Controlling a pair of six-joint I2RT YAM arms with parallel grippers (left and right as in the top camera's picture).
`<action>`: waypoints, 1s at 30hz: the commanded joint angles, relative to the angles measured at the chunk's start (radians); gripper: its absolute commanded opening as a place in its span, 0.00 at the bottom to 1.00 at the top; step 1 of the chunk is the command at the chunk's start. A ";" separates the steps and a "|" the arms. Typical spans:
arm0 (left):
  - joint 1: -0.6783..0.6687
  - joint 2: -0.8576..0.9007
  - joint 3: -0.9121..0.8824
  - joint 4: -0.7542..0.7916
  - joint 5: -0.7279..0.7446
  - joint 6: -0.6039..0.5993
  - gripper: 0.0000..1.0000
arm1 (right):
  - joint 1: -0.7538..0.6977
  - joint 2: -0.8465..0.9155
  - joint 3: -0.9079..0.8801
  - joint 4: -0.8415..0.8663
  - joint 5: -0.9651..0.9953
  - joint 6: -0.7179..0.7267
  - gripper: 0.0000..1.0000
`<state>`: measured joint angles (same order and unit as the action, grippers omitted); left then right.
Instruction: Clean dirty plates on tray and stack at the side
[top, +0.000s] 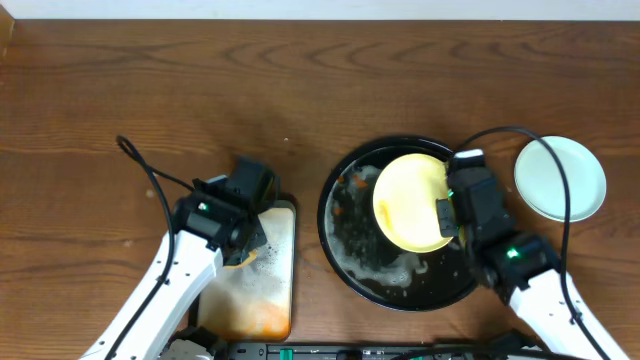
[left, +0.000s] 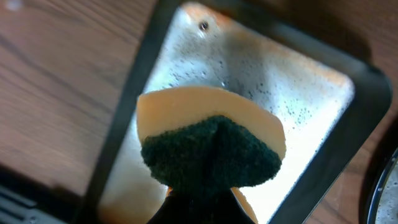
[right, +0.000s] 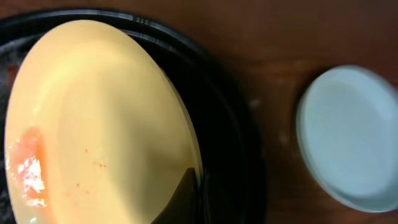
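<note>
The pale yellow plate (top: 408, 203) is held tilted over the round black tray (top: 345, 245), which carries soapy flecks. My right gripper (top: 447, 215) is shut on the plate's right rim. In the right wrist view the yellow plate (right: 106, 124) shows a red-orange sauce smear at its left edge, with the black tray (right: 230, 137) under it. A pale mint-blue plate (top: 560, 178) lies on the table right of the tray and also shows in the right wrist view (right: 348, 137). My left gripper (top: 250, 245) is shut on a sponge (left: 211, 146), yellow with a dark green scrub side. A third plate is out of view.
A rectangular stained metal tray (top: 262, 290) lies left of the black tray, under the sponge; it also shows in the left wrist view (left: 298, 93). Brown wooden table all around. Cables trail from both arms.
</note>
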<state>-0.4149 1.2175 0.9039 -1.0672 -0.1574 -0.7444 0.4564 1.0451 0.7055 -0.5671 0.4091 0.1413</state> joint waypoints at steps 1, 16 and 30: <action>0.004 -0.005 -0.050 0.029 0.047 -0.010 0.09 | 0.094 -0.038 0.016 -0.003 0.233 0.022 0.01; 0.005 -0.006 -0.082 0.083 0.045 -0.009 0.28 | 0.511 -0.052 0.016 0.013 0.727 -0.152 0.01; 0.004 -0.006 -0.082 0.083 0.042 -0.010 0.65 | 0.650 -0.050 0.016 0.039 0.978 -0.285 0.01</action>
<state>-0.4149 1.2175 0.8261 -0.9833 -0.1093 -0.7517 1.0927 1.0031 0.7055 -0.5335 1.3140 -0.1223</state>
